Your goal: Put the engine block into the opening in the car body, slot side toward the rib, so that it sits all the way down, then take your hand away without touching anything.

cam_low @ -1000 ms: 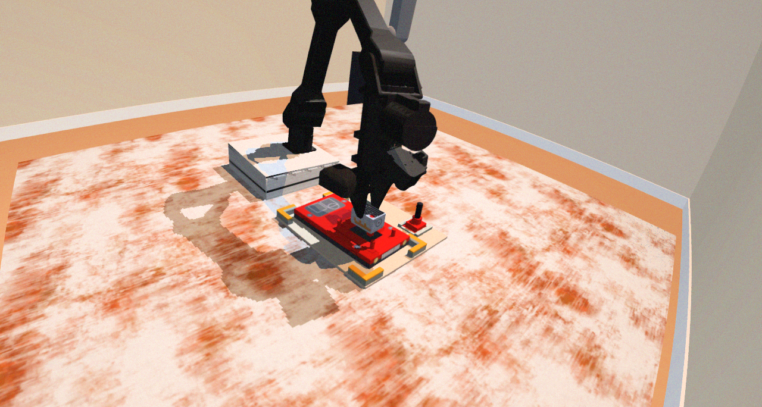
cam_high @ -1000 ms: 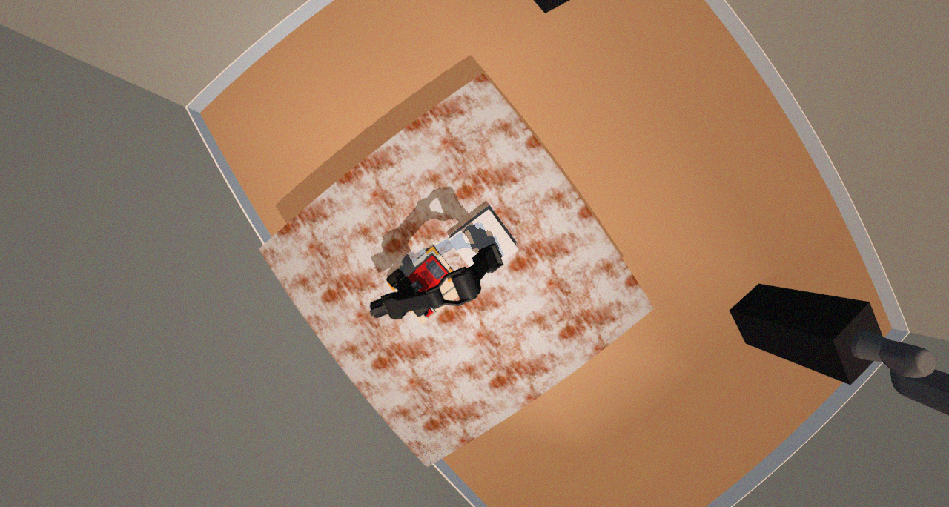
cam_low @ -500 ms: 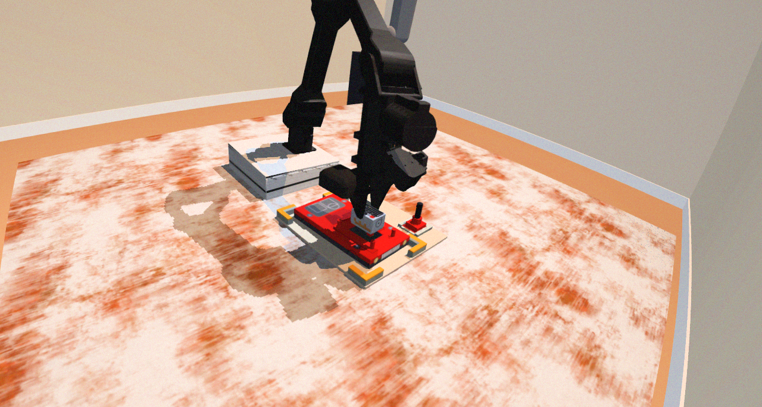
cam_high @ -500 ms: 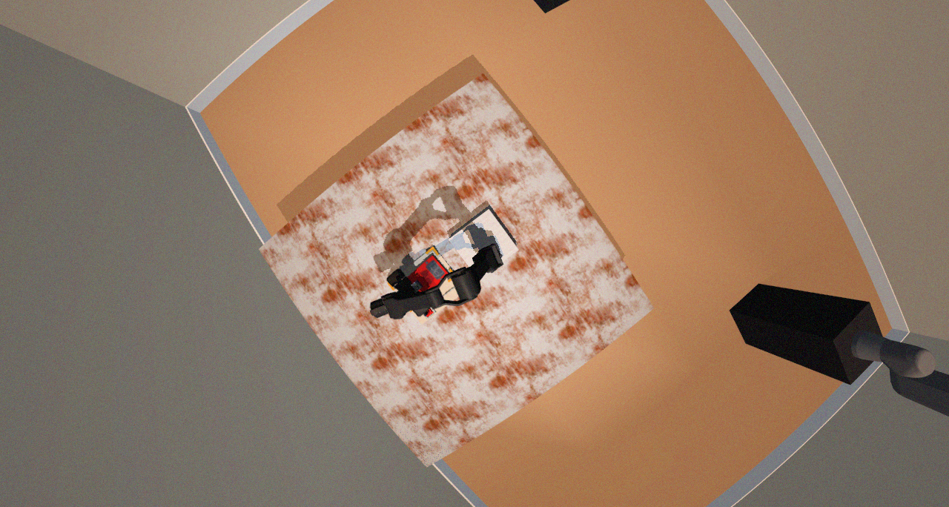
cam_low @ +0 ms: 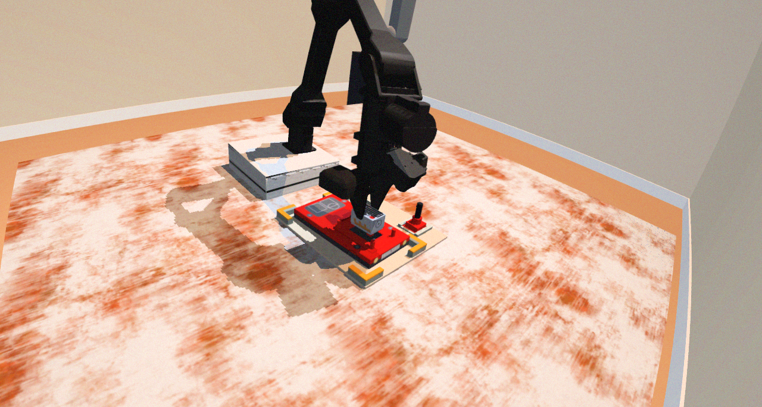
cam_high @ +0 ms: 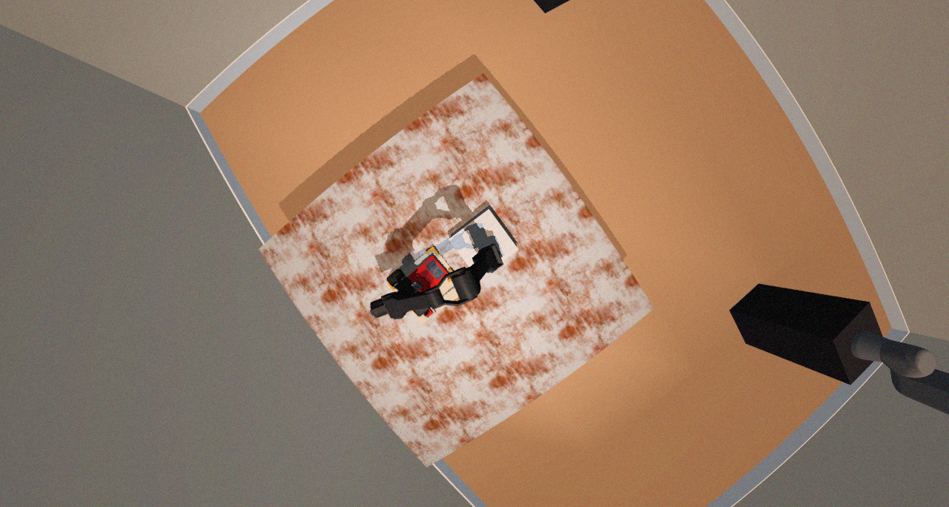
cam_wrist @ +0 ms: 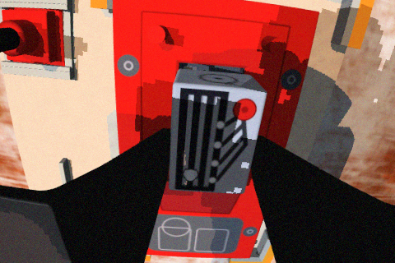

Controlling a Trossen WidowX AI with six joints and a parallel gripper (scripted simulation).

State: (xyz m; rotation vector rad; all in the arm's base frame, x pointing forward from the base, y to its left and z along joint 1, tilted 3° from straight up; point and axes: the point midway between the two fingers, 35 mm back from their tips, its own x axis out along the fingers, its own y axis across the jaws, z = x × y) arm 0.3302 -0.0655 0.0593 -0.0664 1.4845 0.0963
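Grey and boxy, the engine block (cam_low: 367, 222) (cam_wrist: 211, 140) is pinched between the two fingers of the black hand (cam_low: 368, 213) (cam_wrist: 211, 141), right over the red car body (cam_low: 314, 213) (cam_wrist: 127, 29). A dark strip of the opening (cam_wrist: 211, 67) peeks out past one end of the block in the wrist view, and from the side the block stands up well above the red top, so it is not all the way down. The next job, I think, is to line it up and lower it. Keep the block straight and level, with its sides even with the sides of the hole — a small twist could make a corner catch on the edge. The slot should face the rib, but I cannot see the slot or the rib well enough to tell. Go down slowly and softly. If it stops too soon, do not shove; lift a little, shift a little, and try again. When it sits low and flat, open the fingers just enough to let go, then go straight up — no bumping the block or the little red pegs (cam_low: 392, 232) on the car.
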